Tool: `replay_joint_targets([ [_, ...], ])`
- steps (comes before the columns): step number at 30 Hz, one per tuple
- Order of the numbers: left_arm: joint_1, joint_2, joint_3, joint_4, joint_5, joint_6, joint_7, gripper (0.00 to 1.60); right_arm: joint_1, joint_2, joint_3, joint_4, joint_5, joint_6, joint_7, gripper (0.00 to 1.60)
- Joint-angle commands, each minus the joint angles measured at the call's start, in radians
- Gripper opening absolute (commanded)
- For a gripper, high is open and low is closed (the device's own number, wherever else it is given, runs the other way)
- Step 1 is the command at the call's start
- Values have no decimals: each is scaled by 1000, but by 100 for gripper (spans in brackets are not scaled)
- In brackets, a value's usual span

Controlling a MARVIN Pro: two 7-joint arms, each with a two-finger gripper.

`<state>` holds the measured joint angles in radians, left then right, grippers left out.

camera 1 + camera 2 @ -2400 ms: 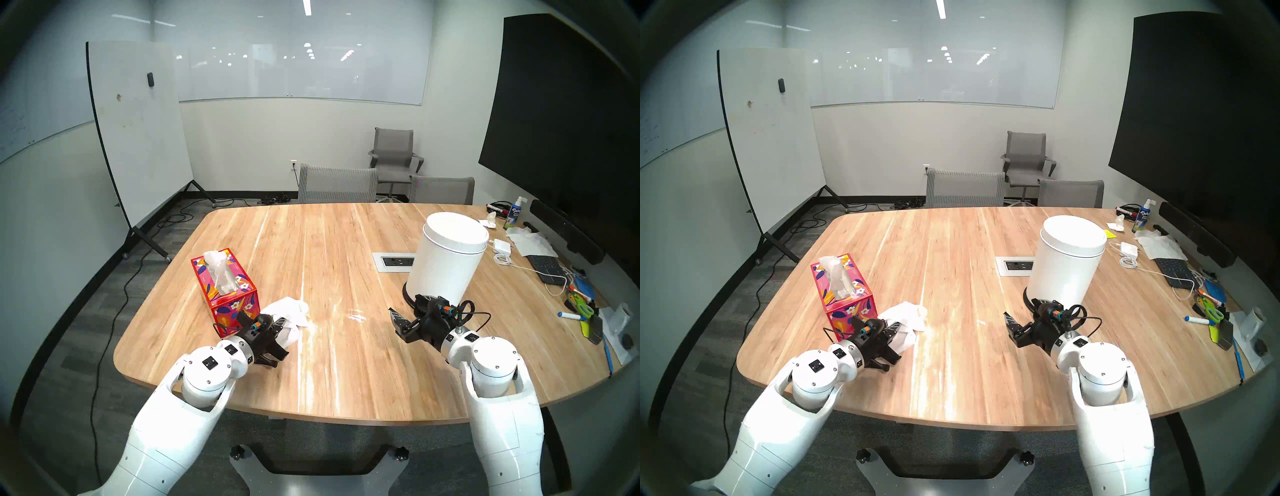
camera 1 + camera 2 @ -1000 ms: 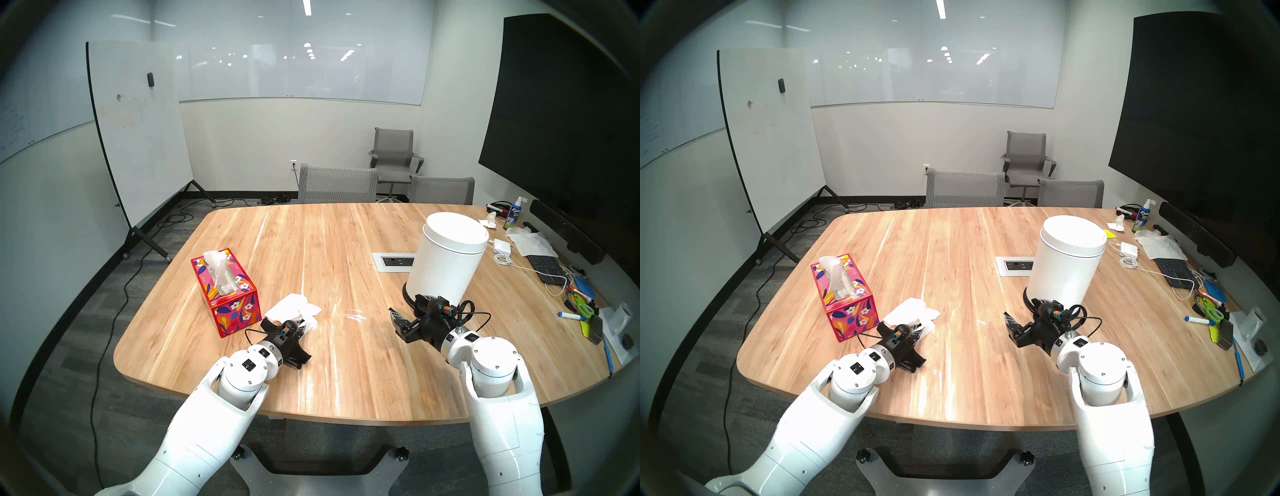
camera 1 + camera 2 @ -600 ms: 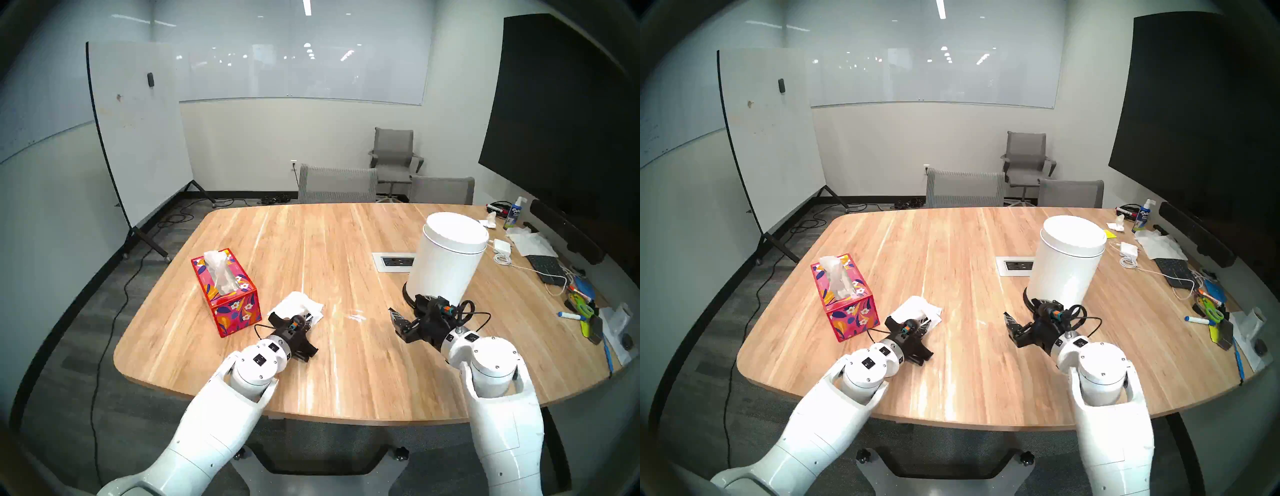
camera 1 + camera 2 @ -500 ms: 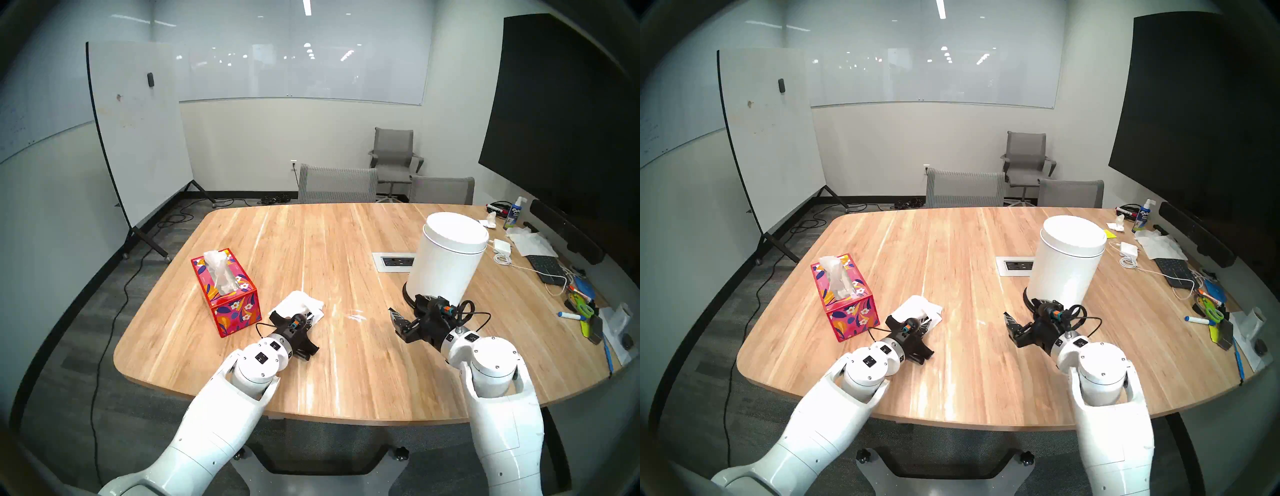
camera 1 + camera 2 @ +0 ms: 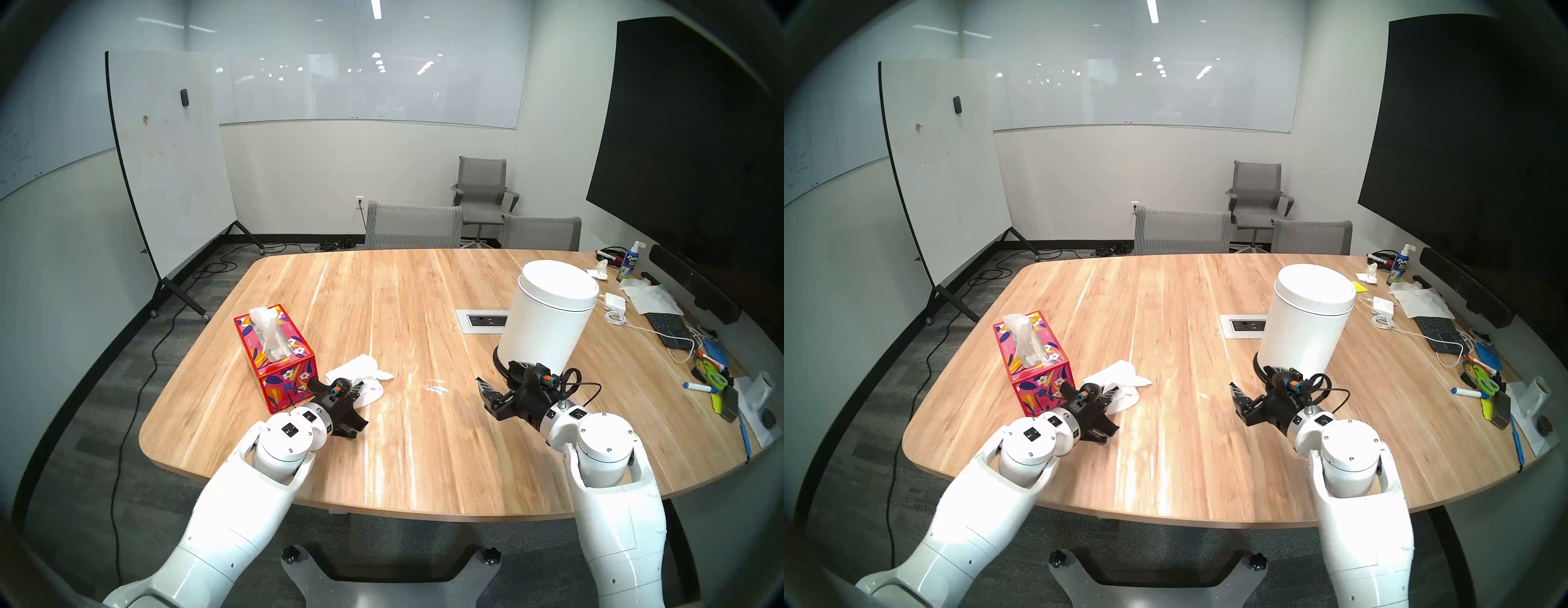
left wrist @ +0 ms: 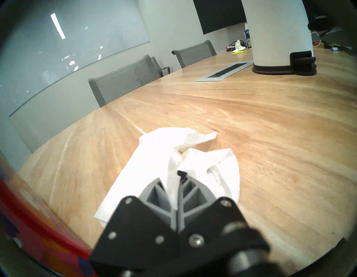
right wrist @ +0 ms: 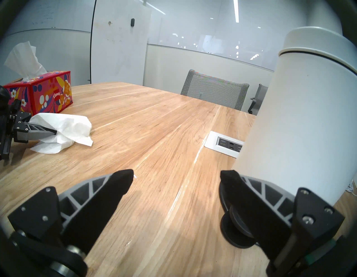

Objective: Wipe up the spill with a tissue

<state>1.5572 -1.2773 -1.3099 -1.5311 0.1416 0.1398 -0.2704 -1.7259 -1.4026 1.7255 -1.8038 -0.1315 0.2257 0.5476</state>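
Tissue (image 6: 154,154) folds masking left tool (image 6: 176,179) tips

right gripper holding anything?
No. In the right wrist view the right gripper has its jaws spread wide with only bare table between them, beside the white bin.

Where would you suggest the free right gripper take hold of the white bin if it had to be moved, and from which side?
Probably the white bin mid-wall, approached level from the robot's near side, where the open right gripper now points left past it. The wall is smooth, upright and round, with no handle showing, and a black pedal juts from the base. Whether the jaws can span it is unclear.
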Motion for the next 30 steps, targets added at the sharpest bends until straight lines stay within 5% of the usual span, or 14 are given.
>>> replay_joint_targets([
  [1,42,43,-32,-57,-18,-28,-18,0,7,2,-1,-21,0,-1,2,160],
  [18,49,-8,44,-32,35,-48,24,0,7,2,-1,-21,0,-1,2,160],
  [30,-55,-62,64,47,42,-10,36,0,8,2,-1,-20,0,-2,2,160],
])
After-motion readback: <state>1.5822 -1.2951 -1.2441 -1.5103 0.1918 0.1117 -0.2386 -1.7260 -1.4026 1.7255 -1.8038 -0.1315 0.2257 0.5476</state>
